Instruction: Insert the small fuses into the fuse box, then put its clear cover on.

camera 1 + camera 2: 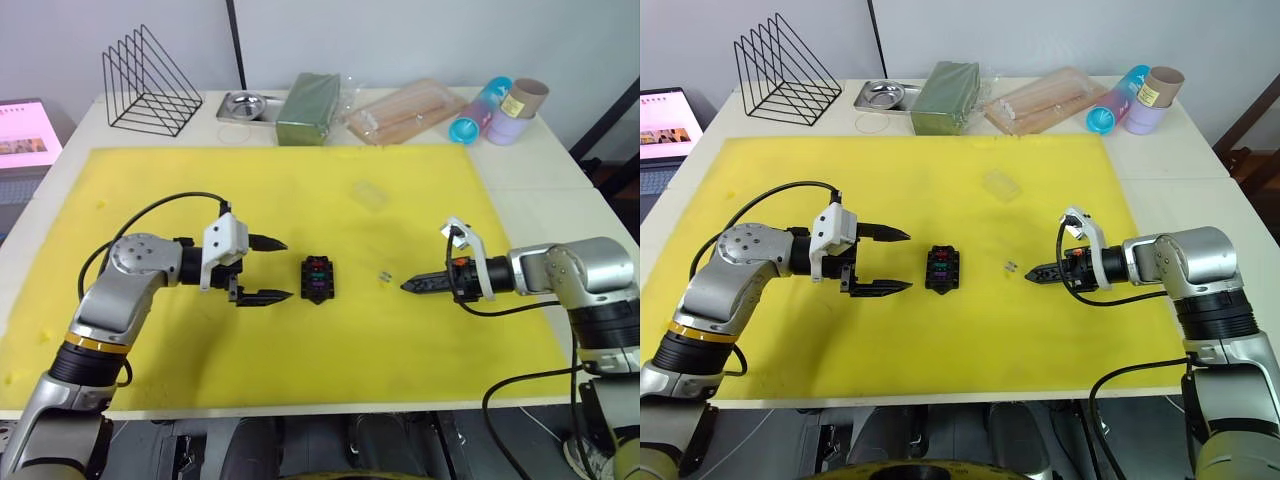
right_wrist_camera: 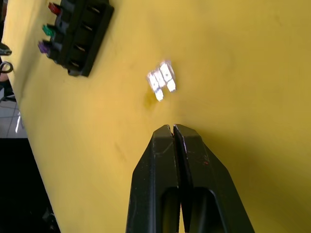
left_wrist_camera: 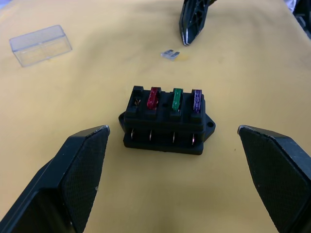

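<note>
Three fuses, red (image 3: 153, 97), green (image 3: 177, 99) and purple (image 3: 197, 99), are seated in the fuse box (image 1: 319, 279) between the wide-open, empty left gripper (image 1: 268, 269) and the closed, empty right gripper (image 1: 408, 287). The pale grey fuse (image 2: 162, 80) lies just before the right fingertips. Farther off, the clear cover (image 1: 369, 194) rests on the yellow mat (image 1: 300, 190).

A white table (image 1: 560, 190) with a yellow mat (image 1: 300, 200) stands before what seems a pale wall (image 1: 400, 40).

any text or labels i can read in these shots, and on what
None can be read.
Laptop screen: pink page with lines of text, too small to read.
Cardboard tube: pale label, print too blurred to read.
Fuse box and its fuses: no markings legible.
</note>
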You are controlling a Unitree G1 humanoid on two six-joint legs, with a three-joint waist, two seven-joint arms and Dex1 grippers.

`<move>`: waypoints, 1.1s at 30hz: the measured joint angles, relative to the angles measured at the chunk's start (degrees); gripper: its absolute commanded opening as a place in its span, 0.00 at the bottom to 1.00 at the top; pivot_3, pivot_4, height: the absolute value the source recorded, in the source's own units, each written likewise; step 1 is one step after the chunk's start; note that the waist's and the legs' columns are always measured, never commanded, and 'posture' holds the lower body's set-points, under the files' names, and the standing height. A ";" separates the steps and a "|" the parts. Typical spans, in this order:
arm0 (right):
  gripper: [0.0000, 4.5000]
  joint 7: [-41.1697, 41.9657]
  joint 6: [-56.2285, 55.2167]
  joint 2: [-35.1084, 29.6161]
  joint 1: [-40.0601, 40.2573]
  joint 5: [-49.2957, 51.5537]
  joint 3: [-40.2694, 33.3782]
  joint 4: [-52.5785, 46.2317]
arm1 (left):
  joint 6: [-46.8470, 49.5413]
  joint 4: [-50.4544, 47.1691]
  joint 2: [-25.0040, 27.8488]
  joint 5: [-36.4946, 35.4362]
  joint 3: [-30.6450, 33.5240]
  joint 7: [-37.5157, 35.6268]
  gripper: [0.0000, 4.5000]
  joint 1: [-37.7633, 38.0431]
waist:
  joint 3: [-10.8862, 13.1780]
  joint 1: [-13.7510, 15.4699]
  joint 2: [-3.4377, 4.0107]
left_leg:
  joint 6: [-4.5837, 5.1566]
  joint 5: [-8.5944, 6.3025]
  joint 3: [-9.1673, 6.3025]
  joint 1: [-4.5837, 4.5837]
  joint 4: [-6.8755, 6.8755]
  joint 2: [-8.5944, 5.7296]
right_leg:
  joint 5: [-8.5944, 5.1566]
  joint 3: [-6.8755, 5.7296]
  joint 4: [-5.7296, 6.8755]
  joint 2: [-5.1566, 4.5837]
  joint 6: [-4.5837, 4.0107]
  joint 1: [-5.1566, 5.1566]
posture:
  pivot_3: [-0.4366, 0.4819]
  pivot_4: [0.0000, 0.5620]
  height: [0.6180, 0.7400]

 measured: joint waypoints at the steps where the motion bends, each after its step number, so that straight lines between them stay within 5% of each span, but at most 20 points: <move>1: 0.21 0.23 -0.54 -0.07 0.17 0.01 0.00 -0.30 | -0.02 0.01 0.00 0.02 0.01 -0.01 1.00 0.00 | 0.00 0.01 0.00 | 0.00 0.00 0.00 0.00 -0.01 0.00 | 0.00 0.00 0.00 0.00 0.00 0.00 | 0.48 0.27 1.00; 9: 0.80 1.83 -2.31 -0.22 -5.36 0.16 -0.48 0.22 | -0.66 0.59 0.00 0.20 0.00 -0.19 1.00 -0.22 | 0.00 0.07 0.00 | 0.00 0.00 0.00 0.00 0.01 0.00 | 0.00 -0.01 0.00 -0.01 0.00 0.00 | 0.48 0.27 1.00; 24: 0.80 15.30 -12.53 1.26 -14.25 -7.00 14.64 15.14 | -0.96 2.13 -0.06 0.44 -0.04 -1.06 1.00 -1.74 | 0.01 0.09 0.01 | 0.00 0.00 0.03 0.00 0.02 0.00 | 0.00 -0.01 0.00 -0.03 0.00 -0.01 | 0.48 0.27 1.00; 33: 0.80 19.45 -16.45 3.91 -16.76 -11.44 17.13 20.38 | -0.57 1.24 -0.03 0.42 -0.01 -0.85 1.00 -1.43 | 0.01 0.00 0.01 | 0.00 0.00 0.01 0.00 0.03 0.00 | 0.00 -0.01 0.02 -0.03 -0.01 -0.01 | 0.48 0.27 1.00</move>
